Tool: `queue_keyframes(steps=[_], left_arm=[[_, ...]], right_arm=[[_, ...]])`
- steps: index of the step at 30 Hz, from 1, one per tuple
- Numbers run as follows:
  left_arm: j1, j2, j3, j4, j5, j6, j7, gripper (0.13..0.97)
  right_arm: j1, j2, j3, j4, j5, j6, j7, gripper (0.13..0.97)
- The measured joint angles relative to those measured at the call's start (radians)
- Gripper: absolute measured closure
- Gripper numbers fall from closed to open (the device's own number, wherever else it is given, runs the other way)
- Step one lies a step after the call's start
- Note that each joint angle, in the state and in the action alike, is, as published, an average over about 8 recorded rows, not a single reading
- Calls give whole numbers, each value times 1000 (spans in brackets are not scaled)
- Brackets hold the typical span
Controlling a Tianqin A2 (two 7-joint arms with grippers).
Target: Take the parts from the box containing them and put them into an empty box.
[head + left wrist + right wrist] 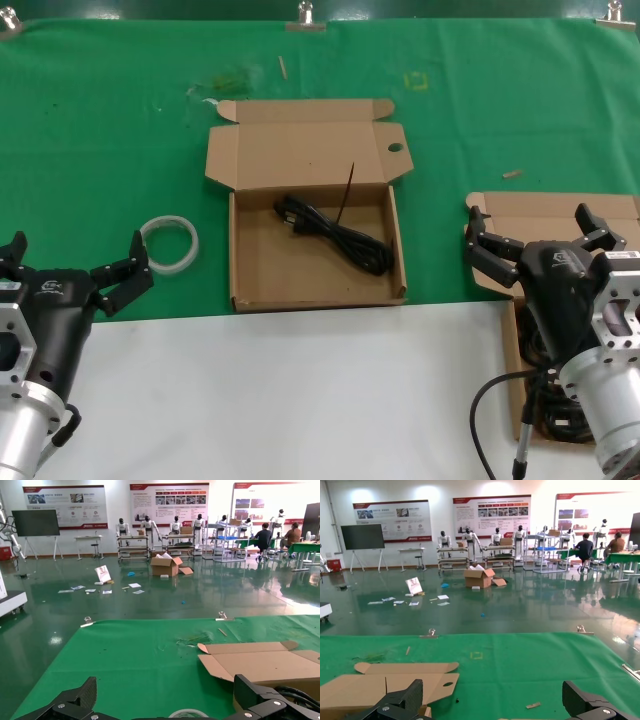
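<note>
You've got the box with the round hole in its lid [318, 232] sitting open mid-mat, lid folded flat away from the robot, hole near the lid's right edge. Inside it lies one bundle of black cable [335, 235], loosely coiled, running diagonally across the floor toward the right wall, one thin end sticking up. To the right of that box, the other box [555, 215] is only partly visible, more black cable [545, 420] inside.

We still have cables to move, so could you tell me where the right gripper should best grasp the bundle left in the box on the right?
Mostly hidden beneath the right gripper, the cable bundle shows only dark loops inside the box. Probably pinch the bunched loops, not a plug end, descending from straight above, since the box walls block sideways approaches.
</note>
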Motion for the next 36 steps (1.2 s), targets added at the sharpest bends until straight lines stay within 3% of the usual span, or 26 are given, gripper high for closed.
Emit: queue_keyframes(steps=[36], left_arm=[[0, 0, 0, 0, 0, 0, 0, 132]], right_arm=[[0, 0, 0, 0, 0, 0, 0, 129]])
